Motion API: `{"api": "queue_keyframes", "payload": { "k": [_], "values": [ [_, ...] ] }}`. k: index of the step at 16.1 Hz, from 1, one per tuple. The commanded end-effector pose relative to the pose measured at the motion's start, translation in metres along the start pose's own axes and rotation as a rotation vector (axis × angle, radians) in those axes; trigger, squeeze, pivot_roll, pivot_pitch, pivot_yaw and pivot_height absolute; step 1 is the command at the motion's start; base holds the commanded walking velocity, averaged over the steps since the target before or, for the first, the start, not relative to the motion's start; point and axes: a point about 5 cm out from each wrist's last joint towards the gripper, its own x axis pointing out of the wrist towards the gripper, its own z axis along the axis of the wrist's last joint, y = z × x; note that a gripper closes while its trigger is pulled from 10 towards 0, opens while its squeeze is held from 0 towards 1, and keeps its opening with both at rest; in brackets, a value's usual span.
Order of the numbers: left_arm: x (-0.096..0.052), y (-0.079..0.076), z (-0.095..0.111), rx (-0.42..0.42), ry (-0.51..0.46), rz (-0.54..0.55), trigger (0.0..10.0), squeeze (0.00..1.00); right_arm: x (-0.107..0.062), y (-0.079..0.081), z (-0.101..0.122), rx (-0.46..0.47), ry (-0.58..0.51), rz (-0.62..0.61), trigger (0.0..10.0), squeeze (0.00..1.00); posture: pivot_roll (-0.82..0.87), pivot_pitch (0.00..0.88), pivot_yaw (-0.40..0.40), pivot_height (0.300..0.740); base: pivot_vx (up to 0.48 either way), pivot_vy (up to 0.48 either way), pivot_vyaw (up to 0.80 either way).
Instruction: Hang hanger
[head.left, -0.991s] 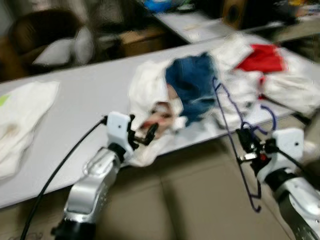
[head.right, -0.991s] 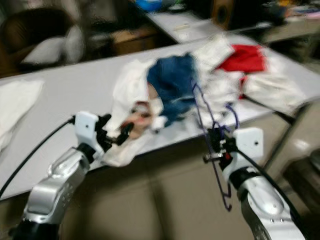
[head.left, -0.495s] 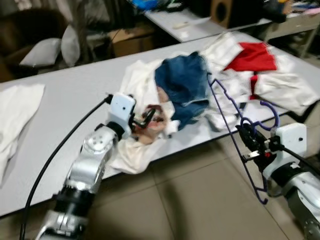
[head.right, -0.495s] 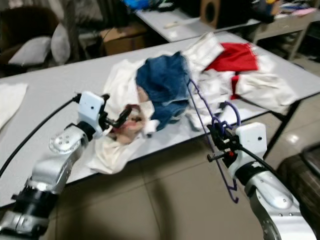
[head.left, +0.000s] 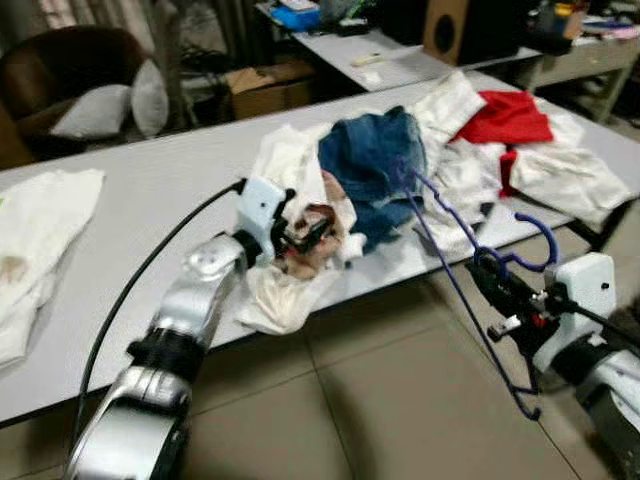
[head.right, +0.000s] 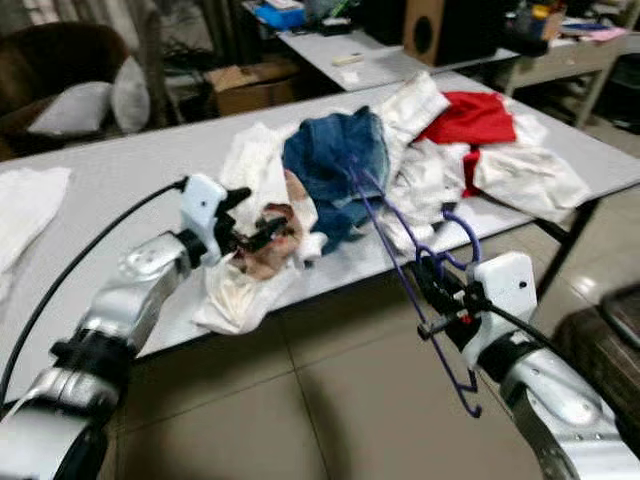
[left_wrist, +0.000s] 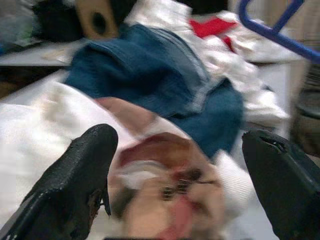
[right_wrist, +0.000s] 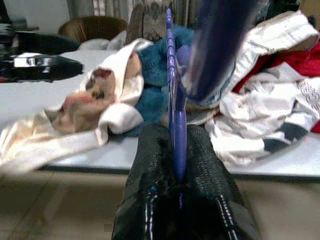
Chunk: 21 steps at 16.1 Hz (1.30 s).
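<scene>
Pinching hanger in right gripper off table edge, ready for clothing | left gripper wide over printed shirt on table, about to pick it

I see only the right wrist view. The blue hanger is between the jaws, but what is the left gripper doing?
Observer: The left gripper is over the white printed garment at the table edge, jaws open.
Operator: Does the garment hang over the edge?
Observer: Yes, its lower part droops past the edge toward the floor.
Operator: Where does the hanger point?
Observer: The hanger leans up from the right gripper toward the blue denim.
</scene>
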Motion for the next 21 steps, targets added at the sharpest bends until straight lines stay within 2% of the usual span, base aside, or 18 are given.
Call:
{"api": "queue_keyframes", "payload": {
  "k": [1, 3, 5, 6, 7, 8, 11, 16, 19, 21],
  "values": [
    [0.004, -0.001, -0.002, 0.019, 0.023, -0.033, 10.0, 0.0, -0.001, 0.0, 0.004, -0.006, -0.015, 0.011, 10.0, 0.0, -0.17, 0.0, 0.099, 0.74, 0.0, 0.0, 0.0],
    [0.013, 0.002, -0.006, 0.058, 0.077, 0.003, 10.0, 0.0, -0.002, -0.001, 0.006, -0.013, -0.015, 0.013, 10.0, 0.0, -0.18, 0.0, 0.101, 0.74, 0.0, 0.0, 0.0],
    [0.017, 0.007, -0.004, 0.066, 0.083, 0.044, 10.0, 0.0, -0.003, 0.0, 0.006, -0.007, -0.008, 0.022, 10.0, 0.0, -0.2, 0.0, 0.109, 0.74, 0.0, 0.0, 0.0],
    [0.019, 0.008, -0.004, 0.067, 0.089, 0.049, 5.0, 0.0, -0.004, 0.001, 0.005, -0.004, 0.001, 0.033, 10.0, 0.0, -0.2, 0.0, 0.113, 0.74, 0.0, 0.0, 0.0],
    [0.02, 0.009, -0.004, 0.066, 0.098, 0.052, 2.3, 0.0, -0.006, 0.004, 0.003, 0.004, 0.02, 0.059, 10.0, 0.0, -0.2, 0.0, 0.117, 0.74, 0.0, 0.0, 0.0],
    [0.021, 0.01, -0.004, 0.061, 0.102, 0.056, 0.0, 0.0, -0.009, 0.008, 0.0, 0.0, 0.04, 0.086, 10.0, 0.0, -0.2, 0.0, 0.121, 0.74, 0.0, 0.0, 0.0],
    [0.017, 0.019, -0.004, 0.019, 0.104, 0.084, 0.0, 0.0, -0.014, 0.008, -0.003, 0.004, 0.066, 0.103, 10.0, 0.0, -0.21, 0.0, 0.125, 0.74, 0.0, 0.0, 0.0],
    [0.016, 0.023, -0.007, -0.076, 0.115, 0.089, 0.0, 0.0, -0.016, 0.007, -0.004, 0.001, 0.082, 0.121, 10.0, 0.0, -0.21, 0.0, 0.125, 0.74, 0.0, 0.0, 0.0],
    [0.016, 0.024, -0.008, -0.088, 0.122, 0.098, 0.0, 0.0, -0.016, 0.006, -0.004, 0.0, 0.083, 0.121, 10.0, 0.0, -0.21, 0.0, 0.127, 0.74, 0.0, 0.0, 0.0],
    [0.014, 0.026, -0.012, -0.072, 0.166, 0.123, 0.0, 0.0, -0.017, 0.005, -0.004, -0.004, 0.084, 0.117, 10.0, 0.0, -0.21, 0.0, 0.128, 0.74, 0.0, 0.0, 0.0]
  ]
}}
